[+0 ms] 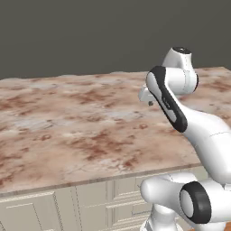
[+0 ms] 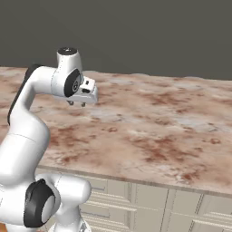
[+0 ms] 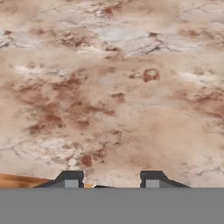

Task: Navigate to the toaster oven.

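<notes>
The toaster oven is out of view. My gripper (image 2: 76, 103) hangs over the reddish-brown marble counter (image 2: 154, 131), pointing down, well above its surface. In the hand view the gripper (image 3: 108, 180) stands open, with two dark fingertips (image 3: 70, 179) apart and mostly bare marble beneath them. In the left base view the gripper (image 1: 149, 102) is mostly hidden behind the arm's forearm.
The marble counter (image 1: 67, 131) spans both base views, with cream panelled cabinet fronts (image 1: 58, 207) below its near edge. A dark grey wall (image 1: 90, 31) rises behind the far edge. The cabinet fronts (image 2: 172, 204) stand close to the base.
</notes>
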Controlling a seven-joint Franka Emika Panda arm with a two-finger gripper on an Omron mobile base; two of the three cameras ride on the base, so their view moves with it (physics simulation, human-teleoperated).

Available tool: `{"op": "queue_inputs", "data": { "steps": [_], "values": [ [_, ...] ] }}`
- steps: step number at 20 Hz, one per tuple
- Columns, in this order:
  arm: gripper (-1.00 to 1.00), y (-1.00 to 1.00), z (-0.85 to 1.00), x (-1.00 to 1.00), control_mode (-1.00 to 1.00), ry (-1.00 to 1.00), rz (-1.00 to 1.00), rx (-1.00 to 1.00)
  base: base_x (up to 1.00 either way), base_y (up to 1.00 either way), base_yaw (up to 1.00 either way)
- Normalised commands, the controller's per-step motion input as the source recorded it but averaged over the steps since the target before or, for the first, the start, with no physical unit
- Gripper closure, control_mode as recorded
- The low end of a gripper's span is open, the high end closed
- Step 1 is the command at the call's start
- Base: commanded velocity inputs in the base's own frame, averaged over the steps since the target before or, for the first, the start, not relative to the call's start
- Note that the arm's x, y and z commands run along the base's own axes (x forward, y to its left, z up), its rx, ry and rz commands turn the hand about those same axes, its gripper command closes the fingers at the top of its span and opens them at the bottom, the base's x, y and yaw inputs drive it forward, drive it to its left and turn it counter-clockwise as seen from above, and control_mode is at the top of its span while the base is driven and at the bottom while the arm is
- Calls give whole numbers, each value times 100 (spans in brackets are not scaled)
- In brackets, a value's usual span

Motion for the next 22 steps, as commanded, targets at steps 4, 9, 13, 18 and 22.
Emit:
{"op": "queue_inputs", "data": {
  "steps": [4,9,13,18,22],
  "values": [
    [-100,0,0,-48,-100,-2,1,0,0,0,0],
    [-100,0,0,-100,-100,-3,0,0,0,0,0],
    [-100,-2,0,-100,-100,-19,0,0,0,0,0],
    [-100,-3,-1,-75,-100,-33,-5,0,0,0,0],
    [-100,-9,-9,-24,100,-21,-5,-1,-16,-14,-2]
  ]
}}
